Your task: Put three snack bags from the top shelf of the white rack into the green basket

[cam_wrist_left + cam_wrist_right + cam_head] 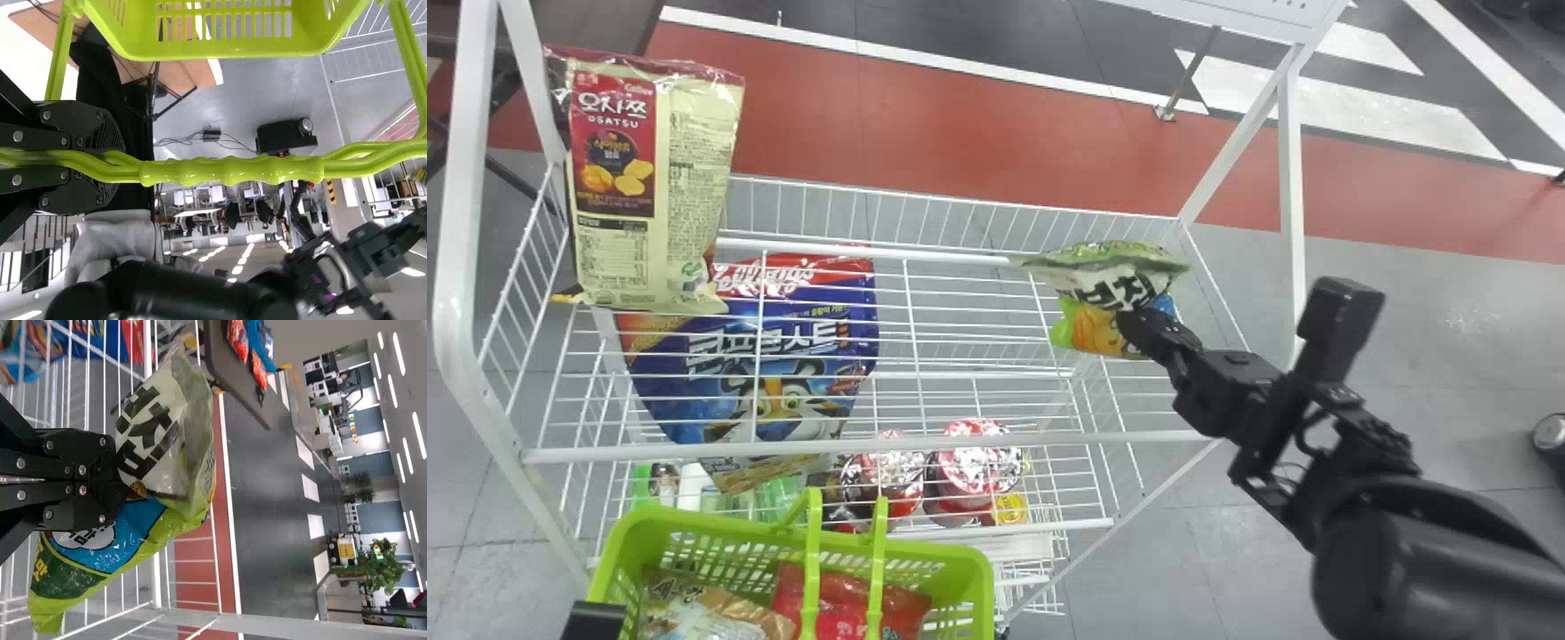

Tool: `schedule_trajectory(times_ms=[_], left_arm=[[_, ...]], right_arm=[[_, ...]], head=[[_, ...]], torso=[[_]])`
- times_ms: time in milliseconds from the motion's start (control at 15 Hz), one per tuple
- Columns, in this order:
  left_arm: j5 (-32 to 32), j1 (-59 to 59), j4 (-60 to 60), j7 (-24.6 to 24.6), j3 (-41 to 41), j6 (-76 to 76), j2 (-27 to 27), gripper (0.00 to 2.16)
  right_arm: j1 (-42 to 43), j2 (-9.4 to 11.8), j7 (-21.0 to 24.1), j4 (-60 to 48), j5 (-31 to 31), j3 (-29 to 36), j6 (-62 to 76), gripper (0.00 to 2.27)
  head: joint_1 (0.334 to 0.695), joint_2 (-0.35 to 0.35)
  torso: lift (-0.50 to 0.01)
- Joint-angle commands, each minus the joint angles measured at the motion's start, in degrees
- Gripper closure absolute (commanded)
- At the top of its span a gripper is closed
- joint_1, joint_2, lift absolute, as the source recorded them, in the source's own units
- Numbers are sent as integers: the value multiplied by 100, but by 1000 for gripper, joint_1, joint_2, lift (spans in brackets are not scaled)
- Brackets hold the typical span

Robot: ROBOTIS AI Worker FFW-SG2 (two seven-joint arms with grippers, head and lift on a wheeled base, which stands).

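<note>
Starting at the left, see the yellow chip bag [694,151] upright at that end of the top shelf [960,439] of the white rack [458,178]. Below the shelf wires, make out a blue tiger bag [800,356]; probably not part of the count, being lower down.

In front of the rack, find the green basket [985,578], clasped by its handle [227,171] in the left gripper [110,159]. Inside, see a tan snack bag [711,615] and a red snack bag [836,597], lying side by side. Judging by these, call two of the three bags done.

At the right end of the top shelf, find the third: a green-and-white snack bag [1112,276], pinched near its middle by the right gripper [1152,331], crumpled and bent around the hold. Can't tell if lifted fully free of the wires.

Count the last grasp as made, then, but not the delivery. Left to do, by this reckoning: raise the bag over the front rail, bring it across to the basket, lower it in beside the other two, and let go.
</note>
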State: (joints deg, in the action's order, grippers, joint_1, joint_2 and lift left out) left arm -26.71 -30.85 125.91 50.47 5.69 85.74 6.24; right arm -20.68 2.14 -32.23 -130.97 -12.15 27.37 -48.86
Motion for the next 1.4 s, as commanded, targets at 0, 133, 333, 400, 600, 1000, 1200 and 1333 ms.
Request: schedule_trajectory(times_ms=[0,133,333,400,600,1000,1200,1333], left_arm=[[-88,0,12,-20,-138,0,-8,2152],[-141,-17,21,-11,-226,0,-8,2152],[-185,-114,39,-11,-323,-17,-35,2152],[-185,-132,39,-20,-340,-17,-52,2152],[-185,-140,39,-29,-340,-70,-87,2152],[-185,-167,39,-20,-331,-70,-114,2152],[-176,-167,39,-46,-279,-105,-114,2152],[-159,-158,30,-73,-235,-140,-114,2152]], right_arm=[[-481,-117,-117,-781,-807,419,-1017,2047],[-956,-219,-249,-1220,-1026,550,-1245,2047],[-1395,-219,-380,-1431,-1352,594,-1878,2047],[-1483,-219,-416,-1431,-1501,647,-2124,2047],[-1677,-219,-837,-1255,-1677,621,-2950,2047],[-1773,-219,-1092,239,-1765,14,-2651,2047],[-1747,-219,-1145,819,-1765,-443,-2458,2047],[-1729,-219,-1312,995,-1782,-601,-2511,2047]], head=[[695,-350],[695,-350],[695,-350],[695,-350],[695,-350],[695,-350],[695,-350],[695,-350]], torso=[[0],[0],[0],[0],[0],[0],[0],[0]])
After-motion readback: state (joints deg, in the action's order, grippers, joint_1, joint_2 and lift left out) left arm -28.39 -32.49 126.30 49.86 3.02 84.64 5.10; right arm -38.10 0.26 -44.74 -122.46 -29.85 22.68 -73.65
